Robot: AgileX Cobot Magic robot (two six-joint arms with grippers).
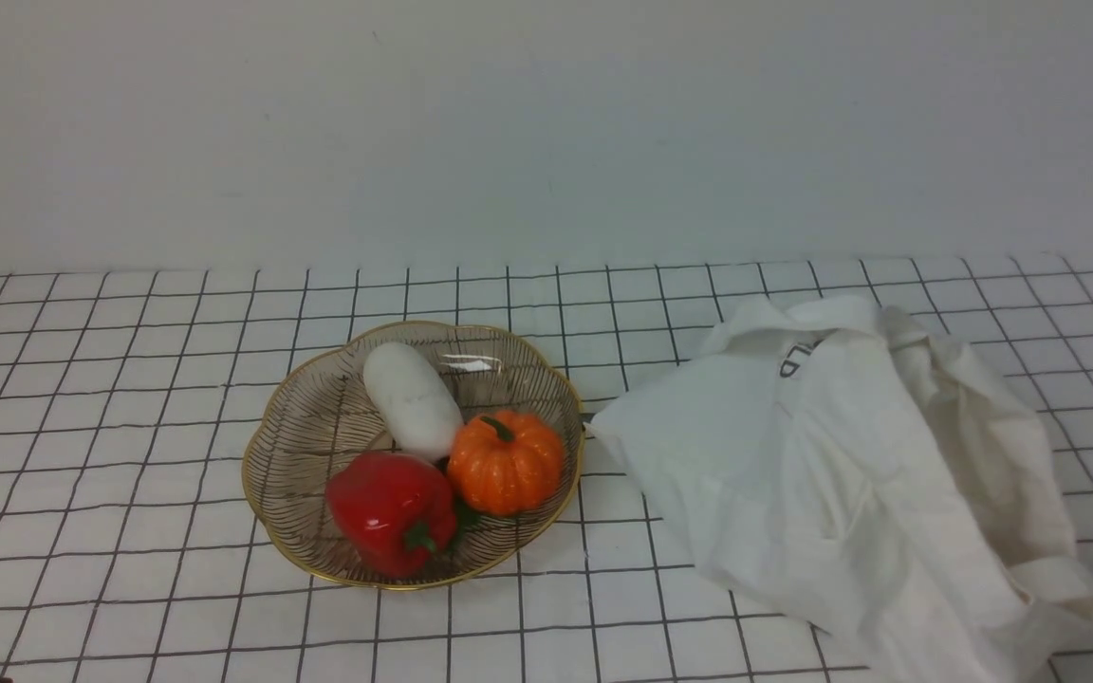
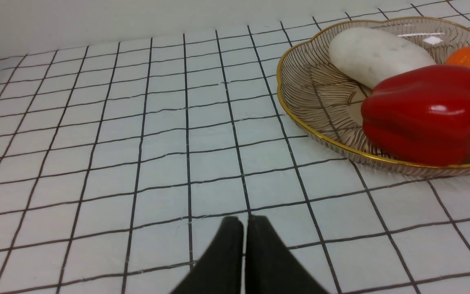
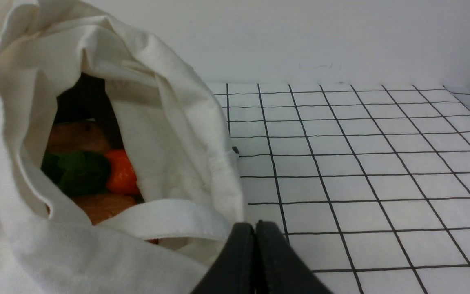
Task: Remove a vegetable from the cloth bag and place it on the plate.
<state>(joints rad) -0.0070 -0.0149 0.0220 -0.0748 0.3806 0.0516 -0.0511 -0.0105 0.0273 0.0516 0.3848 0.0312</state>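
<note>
The pumpkin (image 1: 506,462), small, ribbed and glossy orange with a short green stem, is seen resting in the plate (image 1: 300,432), a shallow translucent brownish glass dish lined with dark radiating strokes and edged by a scalloped gold rim. It is touched by a smooth white oblong vegetable (image 1: 411,399) and lies just beside a shiny red bell pepper (image 1: 390,510). On the white grid-lined counter (image 1: 110,379), to the right of the plate, the cloth bag (image 1: 850,474) is slumped in soft creased folds; only a fragment of dark print is visible.

In the right wrist view the bag's mouth is shown gaping, with dim orange, green and brownish shapes inside that cannot be identified. The left hand (image 2: 244,222) and the right hand (image 3: 254,226) are each seen clenched, fingers pressed together, nothing held. In the left wrist view the pumpkin is cut off at the frame's edge.
</note>
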